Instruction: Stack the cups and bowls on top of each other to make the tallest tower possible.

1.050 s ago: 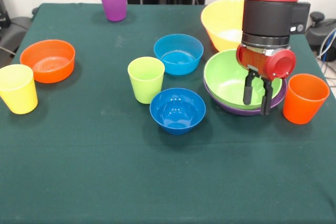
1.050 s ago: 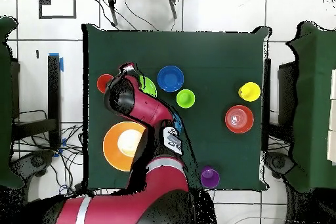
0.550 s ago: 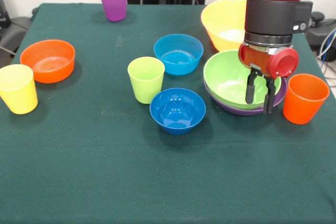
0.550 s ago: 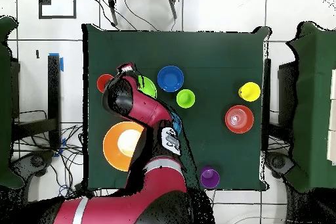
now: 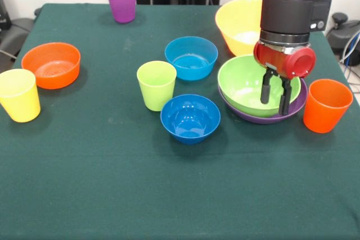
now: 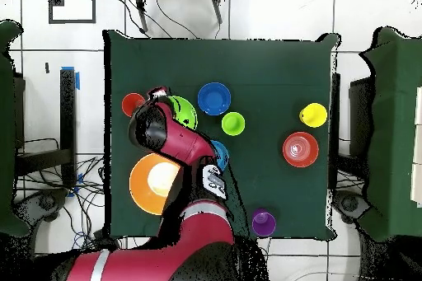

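The lime green bowl [image 5: 246,85] sits nested in the purple bowl [image 5: 264,118] at the right. My gripper [image 5: 274,98] hangs open over their right rim, one finger inside the green bowl and one at the rim. The orange cup [image 5: 327,105] stands just right of it, and the large yellow bowl [image 5: 239,23] just behind. Toward the middle are the light blue bowl [image 5: 191,57], the dark blue bowl [image 5: 190,117] and the lime green cup [image 5: 156,85]. At the left stand the orange bowl [image 5: 52,64] and yellow cup [image 5: 19,95]. The purple cup [image 5: 121,1] is at the back.
In the overhead view the arm [image 6: 177,142] covers part of the green bowl [image 6: 183,111] and most of the light blue bowl. The green tablecloth [image 5: 169,189] is bare along the front. Chairs and cables ring the table.
The gripper has shifted slightly back, still over the green bowl's right side. Its fingers stay apart. Cups and bowls have not moved.
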{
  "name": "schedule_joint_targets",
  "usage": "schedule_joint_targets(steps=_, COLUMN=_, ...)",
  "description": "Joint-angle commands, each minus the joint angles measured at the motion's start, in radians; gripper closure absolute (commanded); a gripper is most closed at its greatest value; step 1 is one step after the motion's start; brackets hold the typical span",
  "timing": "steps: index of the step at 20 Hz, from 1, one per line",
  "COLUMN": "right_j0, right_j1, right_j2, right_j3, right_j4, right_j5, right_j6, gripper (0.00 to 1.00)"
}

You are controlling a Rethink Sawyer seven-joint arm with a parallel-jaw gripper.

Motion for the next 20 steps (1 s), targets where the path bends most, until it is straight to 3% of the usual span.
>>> schedule_joint_targets(steps=1, right_j0=-0.007, right_j1=0.03, right_j2=0.08, right_j3=0.05, right_j4=-0.004, right_j5=0.075, right_j6=0.142, gripper=0.0)
schedule_joint_targets(steps=4, right_j0=-0.022, right_j1=0.042, right_j2=0.097, right_j3=0.045, right_j4=-0.011, right_j5=0.063, right_j6=0.139, gripper=0.0)
schedule_joint_targets(steps=8, right_j0=-0.087, right_j1=0.067, right_j2=0.168, right_j3=0.06, right_j4=-0.06, right_j5=0.016, right_j6=0.136, gripper=0.0)
schedule_joint_targets(steps=20, right_j0=-0.093, right_j1=0.058, right_j2=0.189, right_j3=0.068, right_j4=-0.063, right_j5=-0.01, right_j6=0.151, gripper=0.0)
